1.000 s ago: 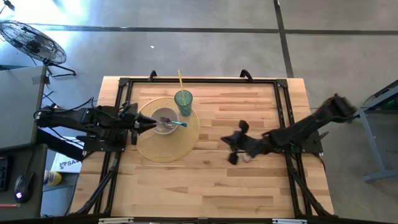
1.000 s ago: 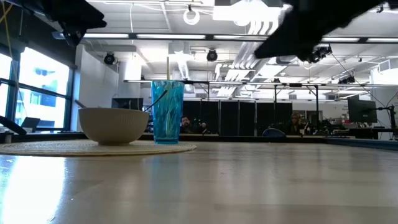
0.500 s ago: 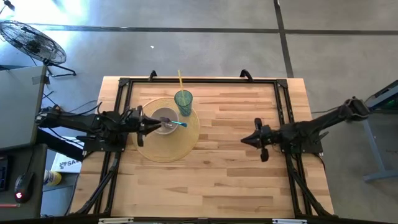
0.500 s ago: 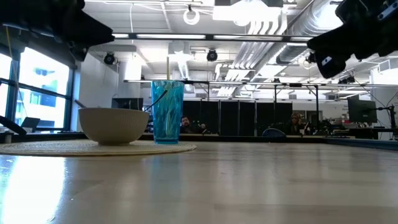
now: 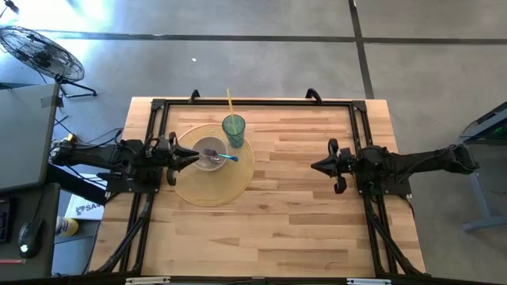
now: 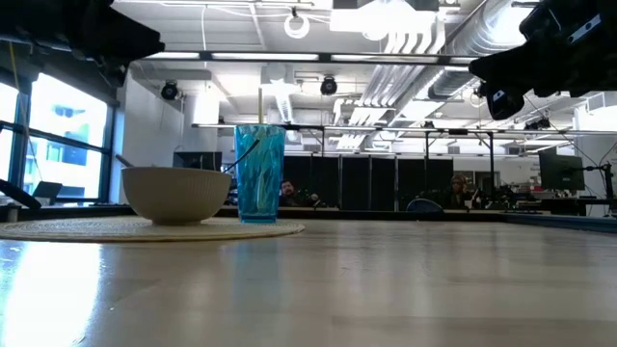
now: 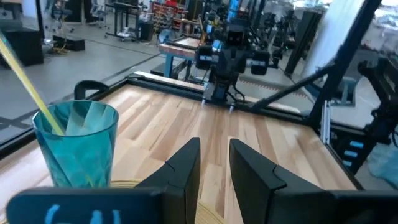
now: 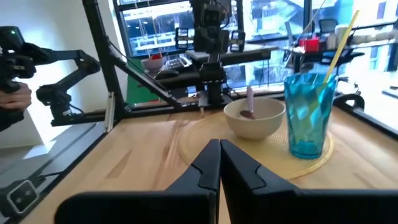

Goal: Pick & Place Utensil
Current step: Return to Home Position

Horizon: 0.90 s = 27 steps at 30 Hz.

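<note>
A pale bowl (image 5: 208, 152) stands on a round woven placemat (image 5: 207, 186). A utensil lies in the bowl, and its blue handle (image 5: 229, 157) leans over the rim on the cup side. A teal cup (image 5: 234, 127) with a yellow straw stands beside the bowl. My left gripper (image 5: 191, 156) hovers at the bowl's left rim, open and empty (image 7: 214, 152). My right gripper (image 5: 320, 166) hangs above the bare wood on the table's right half, shut and empty (image 8: 219, 155). The right wrist view shows the bowl (image 8: 254, 118), the utensil handle (image 8: 250, 101) and the cup (image 8: 309, 118).
Black frame rails run along the table's left, right and far sides (image 5: 253, 103). Bare wood (image 5: 277, 214) spreads across the middle and near part of the table. The low view shows the bowl (image 6: 176, 193) and the cup (image 6: 259, 173) on the placemat (image 6: 145, 229).
My right arm has drawn back toward the table's right edge and straightened out. Its gripper has moved from near the table's middle to the right and slightly toward the far edge. The bowl, utensil and cup have stayed put.
</note>
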Motion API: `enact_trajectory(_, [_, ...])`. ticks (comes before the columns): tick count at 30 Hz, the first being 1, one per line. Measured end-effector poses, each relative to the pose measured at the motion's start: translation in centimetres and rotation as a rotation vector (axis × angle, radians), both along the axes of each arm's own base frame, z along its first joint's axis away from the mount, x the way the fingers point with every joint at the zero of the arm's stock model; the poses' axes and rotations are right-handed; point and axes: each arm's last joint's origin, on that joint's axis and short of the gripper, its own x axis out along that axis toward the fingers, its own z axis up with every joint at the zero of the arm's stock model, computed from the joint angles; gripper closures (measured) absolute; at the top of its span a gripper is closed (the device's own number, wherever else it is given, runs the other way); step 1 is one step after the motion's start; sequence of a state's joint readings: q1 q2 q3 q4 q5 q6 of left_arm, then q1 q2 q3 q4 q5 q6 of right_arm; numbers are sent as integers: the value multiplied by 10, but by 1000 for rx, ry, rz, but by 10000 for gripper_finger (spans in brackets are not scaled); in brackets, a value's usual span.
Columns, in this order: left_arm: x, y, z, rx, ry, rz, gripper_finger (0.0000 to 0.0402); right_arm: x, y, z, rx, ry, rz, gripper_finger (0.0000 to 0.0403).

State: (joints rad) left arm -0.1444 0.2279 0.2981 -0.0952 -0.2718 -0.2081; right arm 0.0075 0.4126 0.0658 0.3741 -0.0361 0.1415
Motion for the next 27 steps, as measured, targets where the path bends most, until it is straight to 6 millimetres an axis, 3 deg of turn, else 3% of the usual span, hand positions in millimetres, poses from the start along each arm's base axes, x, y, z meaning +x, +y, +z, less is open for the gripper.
enact_trajectory(6, [1, -1, -1, 44, 0, -47, 318, -6, -4, 1, -35, -4, -27, 402])
enact_trajectory(13, [6, -2, -32, 93, -22, -41, 318, -12, -7, -2, 11, 24, 52, 402])
enact_trajectory(17, [3, -1, -32, 121, -33, -23, 318, -14, -10, 0, 21, 10, 85, 402])
enact_trajectory(22, [-4, 0, -33, 113, -37, -22, 318, -16, -18, -2, 6, 23, -96, 402])
enact_trajectory(27, [-14, 2, -33, 94, -65, -15, 318, -19, -10, -2, -13, 16, -82, 401])
